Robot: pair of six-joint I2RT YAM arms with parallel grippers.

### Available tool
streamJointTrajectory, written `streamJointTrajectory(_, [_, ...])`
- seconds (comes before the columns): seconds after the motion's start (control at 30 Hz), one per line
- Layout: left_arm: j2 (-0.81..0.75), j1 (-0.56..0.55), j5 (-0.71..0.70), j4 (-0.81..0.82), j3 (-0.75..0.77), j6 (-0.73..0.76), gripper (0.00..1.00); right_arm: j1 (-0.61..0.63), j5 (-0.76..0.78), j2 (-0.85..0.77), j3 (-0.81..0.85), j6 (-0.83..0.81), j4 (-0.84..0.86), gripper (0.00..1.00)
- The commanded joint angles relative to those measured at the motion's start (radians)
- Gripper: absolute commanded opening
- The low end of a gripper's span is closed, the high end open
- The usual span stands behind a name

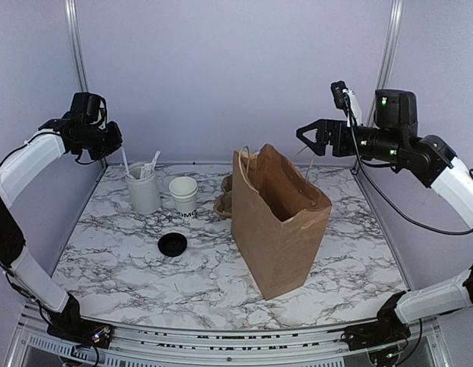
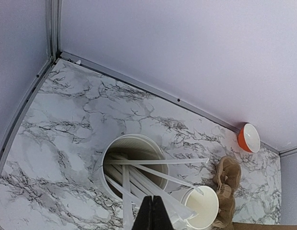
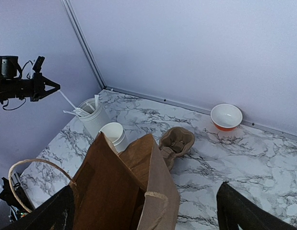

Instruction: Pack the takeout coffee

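The takeout coffee cup (image 1: pixel 183 196) (image 2: pixel 202 207) (image 3: pixel 113 132) stands open and lidless on the marble table, with dark lettering low on its side. Its black lid (image 1: pixel 172 245) lies flat nearer the front. Just left of the cup is a taller white tumbler (image 1: pixel 143 193) (image 2: pixel 138 139) (image 3: pixel 92 119) of white straws. My left gripper (image 1: pixel 116 145) (image 2: pixel 153 201) (image 3: pixel 58 88) hangs high above the tumbler, shut on the top end of a white straw that rises from it. My right gripper (image 1: pixel 301 140) (image 3: pixel 146 213) hovers open above the brown paper bag (image 1: pixel 278 222) (image 3: pixel 124 191).
The bag stands upright with its mouth open, right of the centre. A brown pulp cup carrier (image 1: pixel 224 200) (image 2: pixel 226 184) (image 3: pixel 176 143) lies behind it, beside the cup. An orange bowl (image 2: pixel 249 137) (image 3: pixel 226 116) sits by the back wall. Metal rails edge the table.
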Motion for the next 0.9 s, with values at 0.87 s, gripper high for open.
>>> streamJointTrajectory(0.87, [-0.119, -0.075, 0.244, -0.098, 0.375, 0.021, 0.00, 0.263, -0.007, 0.036, 0.098, -0.340, 0.366, 0.99])
